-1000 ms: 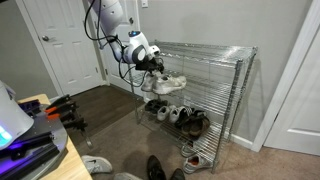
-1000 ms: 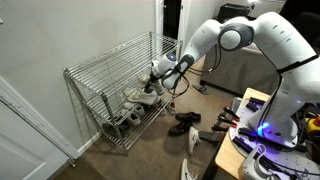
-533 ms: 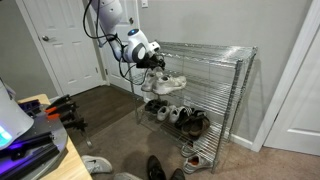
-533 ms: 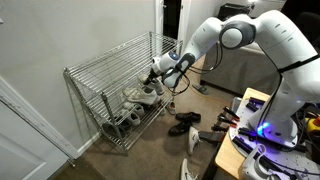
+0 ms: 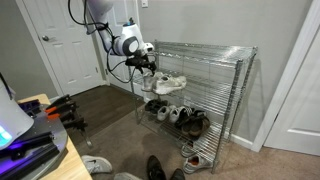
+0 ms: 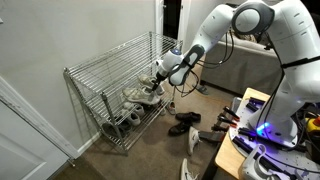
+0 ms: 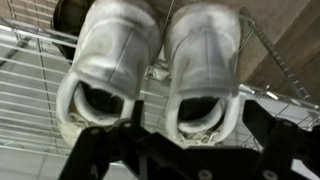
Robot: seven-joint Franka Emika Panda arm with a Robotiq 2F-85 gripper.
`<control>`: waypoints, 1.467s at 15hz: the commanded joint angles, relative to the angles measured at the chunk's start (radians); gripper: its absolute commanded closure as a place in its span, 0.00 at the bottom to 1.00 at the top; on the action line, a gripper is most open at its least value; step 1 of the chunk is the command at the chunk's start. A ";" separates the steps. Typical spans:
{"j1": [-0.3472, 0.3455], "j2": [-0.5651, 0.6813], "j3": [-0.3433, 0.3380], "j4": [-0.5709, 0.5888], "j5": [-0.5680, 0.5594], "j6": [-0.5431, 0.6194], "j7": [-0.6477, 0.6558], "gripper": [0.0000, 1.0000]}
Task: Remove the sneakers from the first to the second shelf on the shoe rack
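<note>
Shoe rack [image 5: 200, 47] against wall [image 5: 200, 20], front open for reach. Sneakers [image 7: 115, 55] side by side on second shelf [image 5: 205, 92], heels outward for easy grasping. Gripper [image 5: 148, 66] just behind heels, fingers [image 7: 92, 162] spread apart, clamping nothing, free to retreat.

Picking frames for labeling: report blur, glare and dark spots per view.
Wrist view: sneakers soft and blurred up close, gripper a dark, underexposed silhouette. Both exterior views: evenly lit, rack fairly sharp, no strong glare. In an exterior view, a purple glow at the edge.
</note>
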 commanded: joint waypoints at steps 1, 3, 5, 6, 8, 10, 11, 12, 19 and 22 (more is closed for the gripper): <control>0.002 -0.192 0.004 -0.236 0.017 -0.120 0.006 0.00; -0.003 -0.267 0.008 -0.309 0.020 -0.183 0.000 0.00; -0.003 -0.330 0.004 -0.371 0.022 -0.236 -0.004 0.00; -0.004 -0.364 0.006 -0.393 0.027 -0.266 -0.005 0.00; -0.018 -0.395 0.008 -0.395 0.035 -0.324 -0.023 0.00; -0.020 -0.423 0.006 -0.388 0.044 -0.384 -0.029 0.00; -0.022 -0.429 0.001 -0.380 0.046 -0.404 -0.031 0.00; -0.027 -0.437 0.004 -0.372 0.053 -0.427 -0.038 0.00; -0.016 -0.420 -0.015 -0.345 0.045 -0.430 -0.013 0.00; -0.016 -0.419 -0.015 -0.345 0.045 -0.430 -0.013 0.00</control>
